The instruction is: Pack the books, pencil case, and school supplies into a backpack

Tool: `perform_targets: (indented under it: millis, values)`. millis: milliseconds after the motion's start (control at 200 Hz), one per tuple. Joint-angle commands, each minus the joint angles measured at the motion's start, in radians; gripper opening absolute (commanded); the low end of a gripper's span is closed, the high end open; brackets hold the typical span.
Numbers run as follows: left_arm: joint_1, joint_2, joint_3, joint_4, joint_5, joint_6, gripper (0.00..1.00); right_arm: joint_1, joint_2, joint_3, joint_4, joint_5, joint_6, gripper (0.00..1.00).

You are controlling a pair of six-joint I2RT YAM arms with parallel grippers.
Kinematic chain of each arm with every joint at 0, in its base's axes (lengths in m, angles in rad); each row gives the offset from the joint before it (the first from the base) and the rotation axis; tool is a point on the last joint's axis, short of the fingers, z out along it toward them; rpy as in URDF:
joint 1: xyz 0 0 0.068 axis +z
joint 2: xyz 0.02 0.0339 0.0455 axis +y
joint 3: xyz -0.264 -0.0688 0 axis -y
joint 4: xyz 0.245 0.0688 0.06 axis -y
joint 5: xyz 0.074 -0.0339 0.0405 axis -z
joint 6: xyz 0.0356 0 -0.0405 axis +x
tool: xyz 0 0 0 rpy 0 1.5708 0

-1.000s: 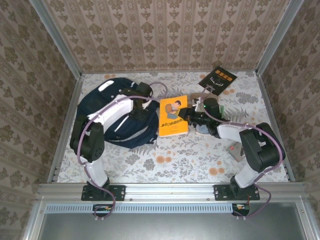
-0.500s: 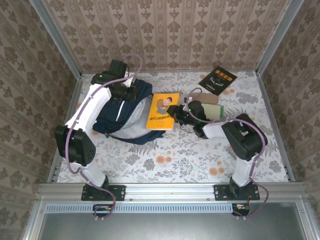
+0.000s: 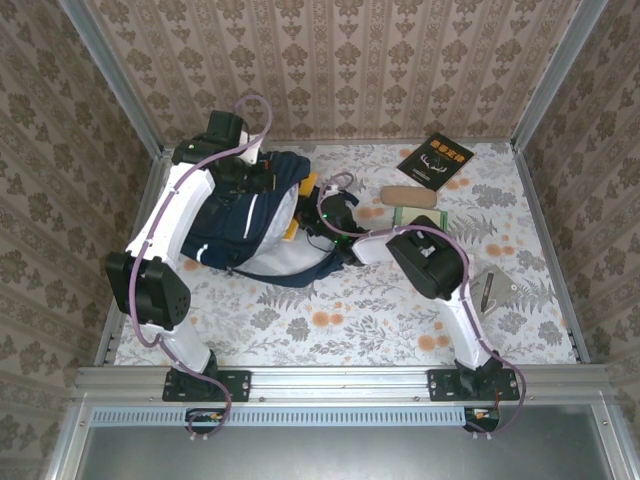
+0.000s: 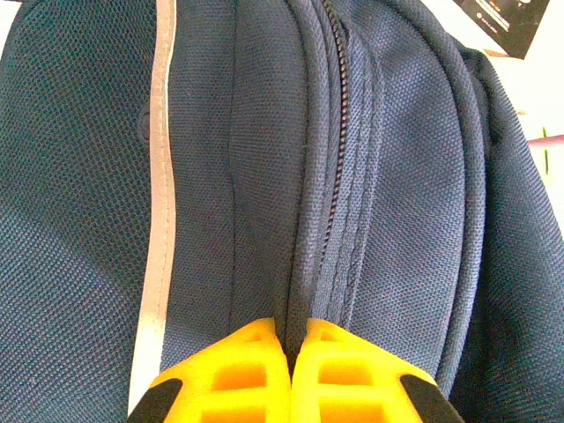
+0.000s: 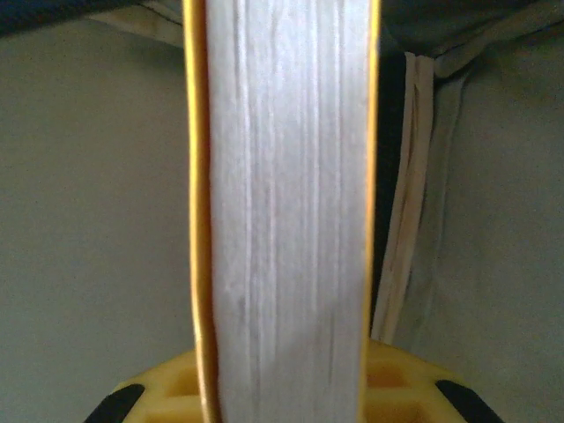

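Observation:
The navy backpack point(image 3: 235, 225) lies at the left with its mouth held up and its pale lining showing. My left gripper point(image 3: 262, 180) is shut on a fold of the backpack point(image 4: 397, 176) beside the zipper, and its yellow fingertips point(image 4: 256, 352) pinch the fabric in the left wrist view. My right gripper point(image 3: 308, 215) is shut on the yellow-orange book point(image 3: 291, 229), which is mostly inside the opening. In the right wrist view the book's page edge point(image 5: 286, 220) stands between the fingers, with grey lining point(image 5: 88, 220) around it. A black book point(image 3: 436, 160) lies at the far right.
A tan oval case point(image 3: 408, 196) and a pale green box point(image 3: 420, 216) lie right of the backpack, behind my right arm. A flat pale pack point(image 3: 492, 290) rests near the right edge. Walls close in the table on three sides.
My right gripper has carried the yellow-orange book leftward from the table's middle into the backpack's mouth. My left arm swung up to the backpack's far top and has lifted the fabric.

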Motion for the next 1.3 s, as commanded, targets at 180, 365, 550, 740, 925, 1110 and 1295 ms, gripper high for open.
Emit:
perform_targets:
  millis: [180,365,550,740,925,1110,1295]
  values:
    - [-0.007,-0.023,0.033,0.066,0.106,-0.026,0.0,0.055,0.193,0.382,-0.154,0.207,0.067,0.0]
    - [-0.006,-0.022,0.018,0.074,0.112,-0.027,0.0,0.068,0.283,0.604,-0.413,0.214,0.006,0.08]
    - [-0.001,-0.03,0.005,0.076,0.106,-0.022,0.0,0.054,0.316,0.685,-0.49,0.07,0.038,0.43]
    - [0.019,-0.03,0.002,0.082,0.109,-0.019,0.0,0.044,0.117,0.442,-0.463,0.094,-0.079,0.63]
    - [0.038,-0.03,-0.007,0.091,0.111,-0.02,0.0,0.013,-0.004,0.275,-0.451,0.031,-0.061,0.66]
    - [0.053,-0.019,-0.008,0.088,0.103,-0.016,0.0,-0.005,-0.14,0.093,-0.412,0.015,-0.053,0.65]
    - [0.062,-0.015,-0.03,0.061,0.082,0.017,0.0,-0.048,-0.312,-0.085,-0.491,-0.046,-0.16,0.63]
